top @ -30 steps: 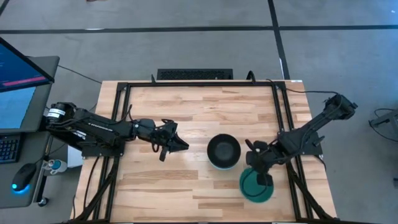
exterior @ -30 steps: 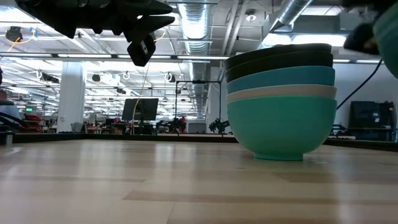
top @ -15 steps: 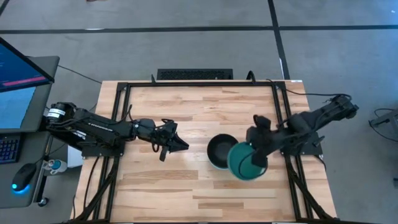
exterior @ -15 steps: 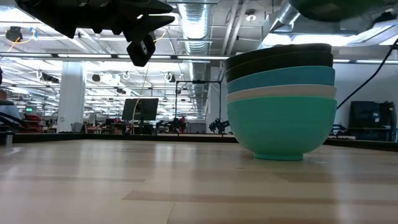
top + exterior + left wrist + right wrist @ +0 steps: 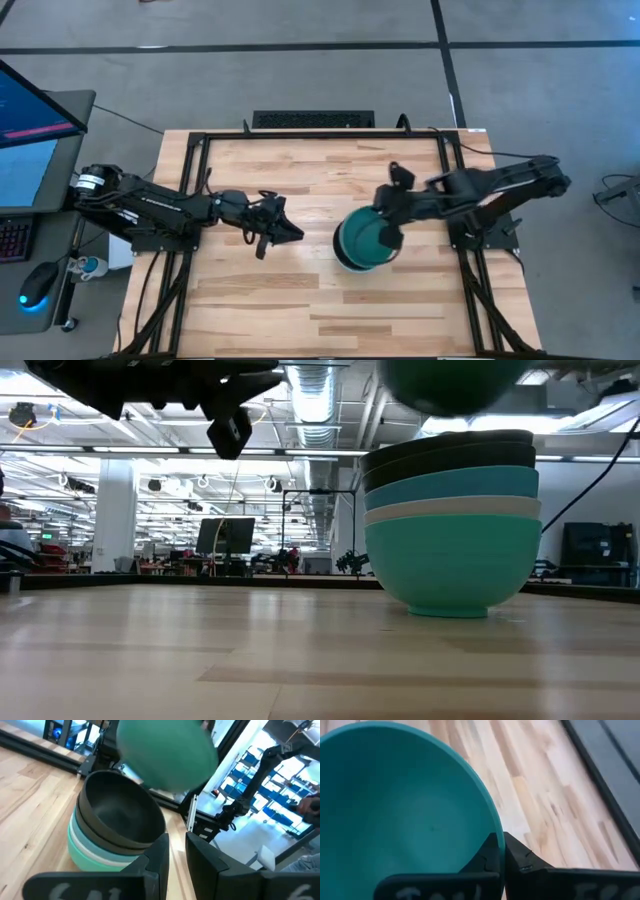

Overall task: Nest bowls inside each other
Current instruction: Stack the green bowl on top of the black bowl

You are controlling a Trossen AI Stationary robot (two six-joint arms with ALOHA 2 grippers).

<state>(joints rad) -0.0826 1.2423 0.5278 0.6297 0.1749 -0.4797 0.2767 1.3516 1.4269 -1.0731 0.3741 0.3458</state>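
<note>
Held bowl: teal green, plain inside and out. Stack, top to bottom: two black bowls, one light blue, one white, one teal-aqua at base; all plain. Table: pale wood in lengthwise strips, light and tan mixed, framed by black rails. Both arms: dark, near black. Floor around the table: grey with dark lines.

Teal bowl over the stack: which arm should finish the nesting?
Right. Its tool is shut on the teal bowl's rim and holds it in the air above the stack. The left tool hangs empty, off to the stack's side.
</note>
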